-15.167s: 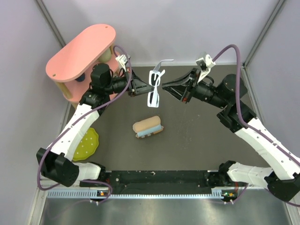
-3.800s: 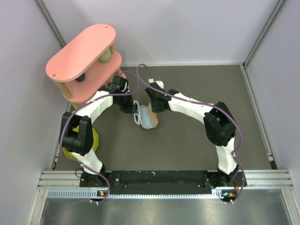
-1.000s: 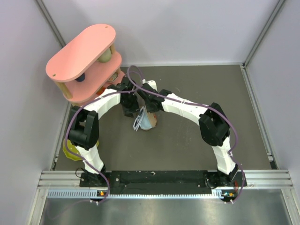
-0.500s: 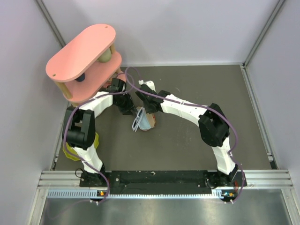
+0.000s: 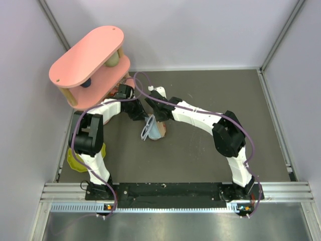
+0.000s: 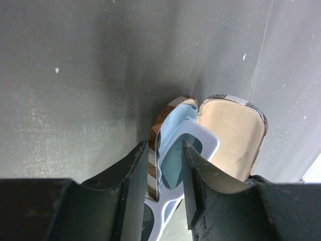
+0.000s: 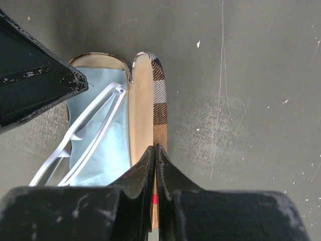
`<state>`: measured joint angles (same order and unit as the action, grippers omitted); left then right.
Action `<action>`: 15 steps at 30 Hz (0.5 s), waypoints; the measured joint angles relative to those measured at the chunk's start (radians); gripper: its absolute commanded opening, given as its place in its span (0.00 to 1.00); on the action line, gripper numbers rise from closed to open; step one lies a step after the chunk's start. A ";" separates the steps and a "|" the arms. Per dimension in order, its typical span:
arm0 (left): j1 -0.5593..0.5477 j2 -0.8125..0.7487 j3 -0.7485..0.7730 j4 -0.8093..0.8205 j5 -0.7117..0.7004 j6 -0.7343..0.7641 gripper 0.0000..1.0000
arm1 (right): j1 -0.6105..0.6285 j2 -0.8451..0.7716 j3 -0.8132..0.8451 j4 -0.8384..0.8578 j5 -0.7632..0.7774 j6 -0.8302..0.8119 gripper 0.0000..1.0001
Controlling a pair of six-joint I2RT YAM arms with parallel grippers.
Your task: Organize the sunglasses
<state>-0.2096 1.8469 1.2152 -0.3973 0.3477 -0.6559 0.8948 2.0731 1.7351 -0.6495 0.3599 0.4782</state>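
The brown plaid case [image 5: 160, 131] lies open mid-table with a light blue cloth [image 7: 100, 150] inside. The white sunglasses [image 5: 146, 129] lie slanted across the case's left side, partly hanging out; they also show in the right wrist view [image 7: 93, 128] and the left wrist view [image 6: 203, 143]. My left gripper [image 6: 165, 186] stands slightly open, its fingers [image 6: 133, 175] straddling the case's plaid wall [image 6: 153, 150] and one lens. My right gripper [image 7: 155, 155] is shut on the edge of the case's lid [image 7: 158, 100].
A pink two-tier shelf [image 5: 88, 55] stands at the back left, close behind the left arm. A yellow plate [image 5: 72, 161] lies near the left wall. Grey walls enclose the dark table [image 5: 225, 90].
Over the last second the sunglasses have stayed nearly in place over the case's left edge. The left gripper has shifted slightly left. The right gripper still holds the lid.
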 measured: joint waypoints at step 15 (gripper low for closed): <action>0.006 0.026 0.000 0.005 -0.029 0.059 0.24 | 0.000 0.000 -0.008 0.032 0.001 -0.009 0.00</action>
<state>-0.2035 1.8725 1.2148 -0.3927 0.3183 -0.5968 0.8948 2.0731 1.7275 -0.6178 0.3611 0.4694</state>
